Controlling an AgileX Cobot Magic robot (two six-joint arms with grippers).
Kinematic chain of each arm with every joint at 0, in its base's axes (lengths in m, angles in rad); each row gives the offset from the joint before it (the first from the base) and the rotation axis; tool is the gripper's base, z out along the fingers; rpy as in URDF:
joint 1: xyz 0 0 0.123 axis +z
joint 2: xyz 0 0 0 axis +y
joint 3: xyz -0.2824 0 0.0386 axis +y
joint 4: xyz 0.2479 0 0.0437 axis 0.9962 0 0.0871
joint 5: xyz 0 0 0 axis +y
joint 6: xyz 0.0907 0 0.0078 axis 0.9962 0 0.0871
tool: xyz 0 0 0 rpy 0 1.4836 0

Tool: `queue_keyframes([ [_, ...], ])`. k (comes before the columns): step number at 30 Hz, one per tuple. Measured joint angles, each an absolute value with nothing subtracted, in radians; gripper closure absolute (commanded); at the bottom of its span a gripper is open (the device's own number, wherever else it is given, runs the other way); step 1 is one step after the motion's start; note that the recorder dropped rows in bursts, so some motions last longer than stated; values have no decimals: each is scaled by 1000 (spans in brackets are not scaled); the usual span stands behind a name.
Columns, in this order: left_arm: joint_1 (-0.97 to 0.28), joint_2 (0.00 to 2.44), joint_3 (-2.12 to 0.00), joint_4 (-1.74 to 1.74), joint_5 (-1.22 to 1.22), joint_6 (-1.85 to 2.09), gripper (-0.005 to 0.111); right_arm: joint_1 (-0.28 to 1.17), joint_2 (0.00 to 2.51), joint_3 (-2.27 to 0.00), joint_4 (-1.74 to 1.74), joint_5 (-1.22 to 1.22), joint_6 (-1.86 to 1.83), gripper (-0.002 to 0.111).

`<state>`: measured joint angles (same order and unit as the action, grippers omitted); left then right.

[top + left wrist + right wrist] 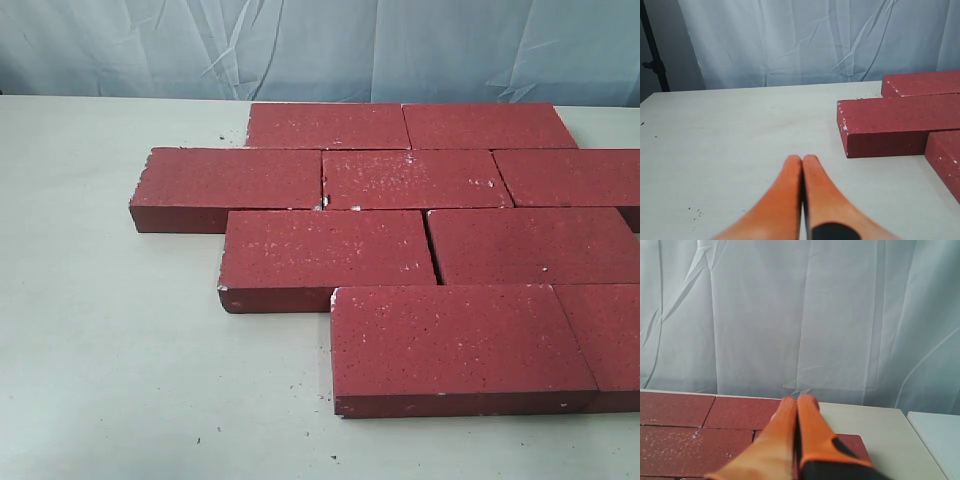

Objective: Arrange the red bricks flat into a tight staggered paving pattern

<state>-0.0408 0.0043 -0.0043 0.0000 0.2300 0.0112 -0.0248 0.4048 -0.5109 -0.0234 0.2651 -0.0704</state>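
Note:
Several red bricks lie flat on the pale table in four staggered rows, edges nearly touching; the nearest row's brick sits front right. No gripper shows in the exterior view. In the left wrist view my left gripper is shut and empty, above bare table, apart from the end of a brick. In the right wrist view my right gripper is shut and empty, raised over the laid bricks.
A pale blue-white curtain hangs behind the table. Small dark crumbs lie scattered near the front bricks. A black stand is at the table's far side in the left wrist view. A second pale surface adjoins the table.

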Motion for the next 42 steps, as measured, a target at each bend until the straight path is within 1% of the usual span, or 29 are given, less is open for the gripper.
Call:
queue_keyframes([
  [24,-41,4,-4,0,230,11,107,-35,395,-488,-25,257,-70,109],
  [32,-41,4,-4,0,230,11,107,-61,317,-312,-23,107,-70,109],
  [42,-41,4,-4,0,230,11,107,-65,156,-98,0,84,-69,109],
])
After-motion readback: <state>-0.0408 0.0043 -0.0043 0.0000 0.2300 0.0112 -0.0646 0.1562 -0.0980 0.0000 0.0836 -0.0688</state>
